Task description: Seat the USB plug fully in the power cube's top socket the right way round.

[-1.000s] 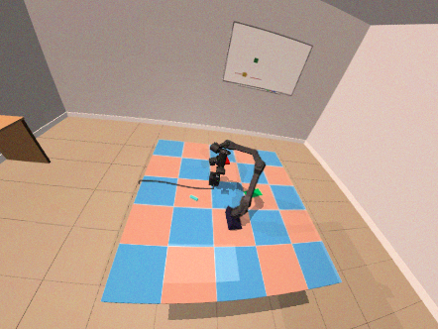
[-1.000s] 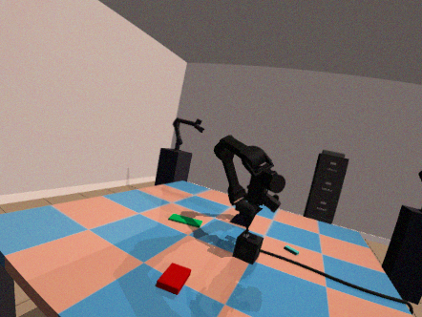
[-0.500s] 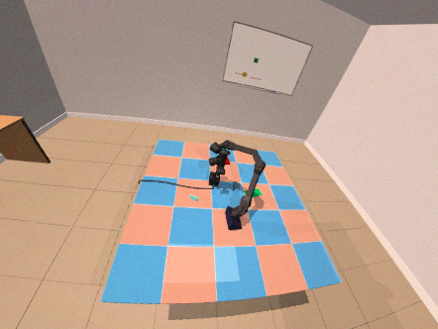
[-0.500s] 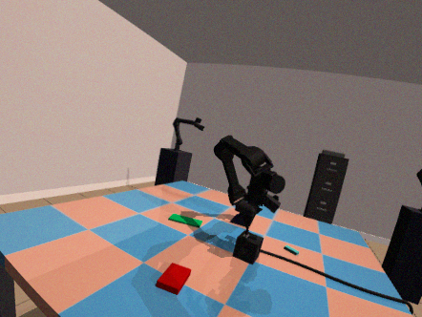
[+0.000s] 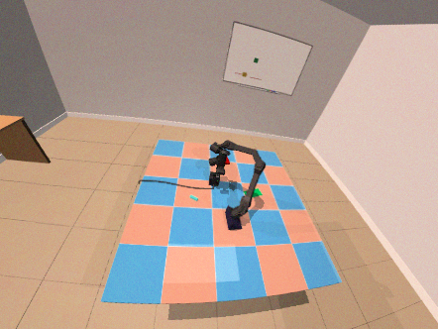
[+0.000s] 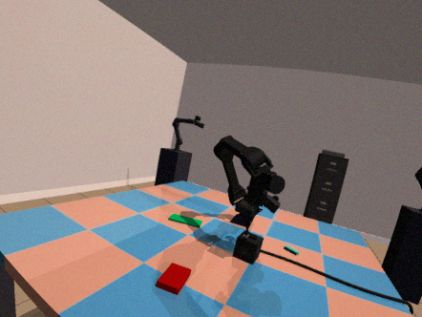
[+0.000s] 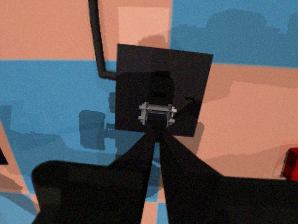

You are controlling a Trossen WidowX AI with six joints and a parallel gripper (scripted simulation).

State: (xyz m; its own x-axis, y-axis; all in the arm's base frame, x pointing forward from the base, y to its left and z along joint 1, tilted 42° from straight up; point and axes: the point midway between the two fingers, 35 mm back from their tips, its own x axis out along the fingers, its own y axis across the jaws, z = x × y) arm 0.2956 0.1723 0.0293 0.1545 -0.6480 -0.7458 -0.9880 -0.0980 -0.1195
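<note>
The black power cube [image 7: 135,75] [image 6: 248,249] stands on the checkered table, with its black cable [image 7: 96,35] [image 6: 334,282] [image 5: 168,183] running off to the side. My gripper [image 7: 157,135] [image 6: 246,224] [image 5: 214,181] points straight down over the middle of the cube's top. Its fingers are nearly together, shut on the small dark USB plug [image 6: 246,232], which stands upright at the socket. In the wrist view a grey metal frame [image 7: 158,111] shows on the cube's top right at my fingertips. The fingers hide most of the plug, so I cannot tell how deep it sits.
A red block [image 6: 174,278] [image 7: 292,165] [image 5: 227,161] lies near the table's front edge. A flat green block [image 6: 185,221] [image 5: 255,193] and a small teal piece [image 6: 291,250] [image 5: 194,197] lie on the table. My arm's base [image 5: 234,218] stands close to the cube.
</note>
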